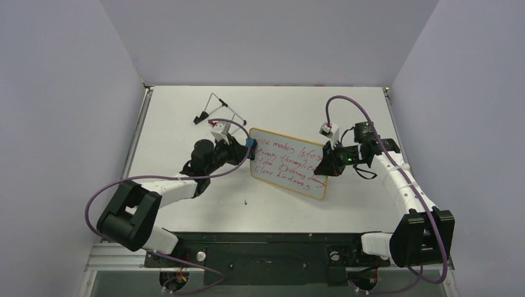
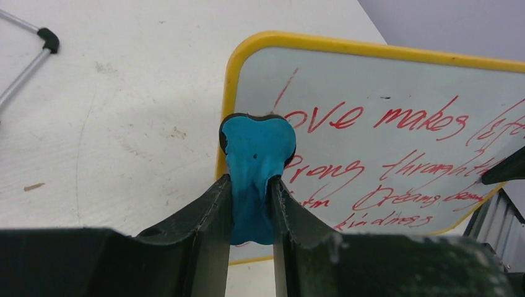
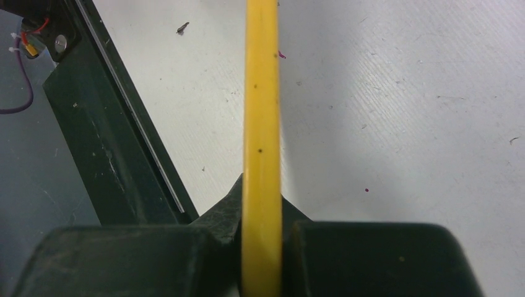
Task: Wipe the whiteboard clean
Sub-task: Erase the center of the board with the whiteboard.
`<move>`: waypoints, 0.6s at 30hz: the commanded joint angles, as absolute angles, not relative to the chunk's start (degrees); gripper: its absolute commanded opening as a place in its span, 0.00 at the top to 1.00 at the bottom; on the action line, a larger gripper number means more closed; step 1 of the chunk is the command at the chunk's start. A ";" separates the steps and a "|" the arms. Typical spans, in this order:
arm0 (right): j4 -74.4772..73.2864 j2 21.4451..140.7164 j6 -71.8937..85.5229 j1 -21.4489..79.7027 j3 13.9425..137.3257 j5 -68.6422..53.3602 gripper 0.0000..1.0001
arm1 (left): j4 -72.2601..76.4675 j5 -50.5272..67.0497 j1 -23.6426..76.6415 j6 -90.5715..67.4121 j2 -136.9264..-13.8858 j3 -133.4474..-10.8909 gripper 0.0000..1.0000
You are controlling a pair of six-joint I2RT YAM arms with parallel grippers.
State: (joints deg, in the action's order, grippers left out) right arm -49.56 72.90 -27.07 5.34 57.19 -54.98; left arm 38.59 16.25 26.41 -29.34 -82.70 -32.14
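Ok, top view: whiteboard is at the middle of the table between both arms, covered in red writing, with the wire stand behind it. Left wrist: left gripper pinches the blue eraser, whose tip is at the board's corner beside "love". Right wrist: right gripper is clamped on the board's yellow rim, seen edge-on.
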 commanded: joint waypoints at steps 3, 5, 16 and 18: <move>-47.86 72.12 -27.60 5.83 57.46 -52.35 1.00 | 53.31 7.23 29.34 -25.04 -84.85 -31.79 1.00; -47.94 72.23 -27.60 6.11 57.42 -52.26 1.00 | 53.45 5.43 30.58 -24.20 -86.20 -33.11 1.00; -48.02 72.18 -27.58 6.37 57.47 -52.42 1.00 | 47.47 -16.44 41.40 -12.38 -91.60 -38.63 1.00; -48.06 72.09 -27.59 6.52 57.41 -52.53 1.00 | 47.12 -17.65 42.33 -11.57 -92.41 -38.54 1.00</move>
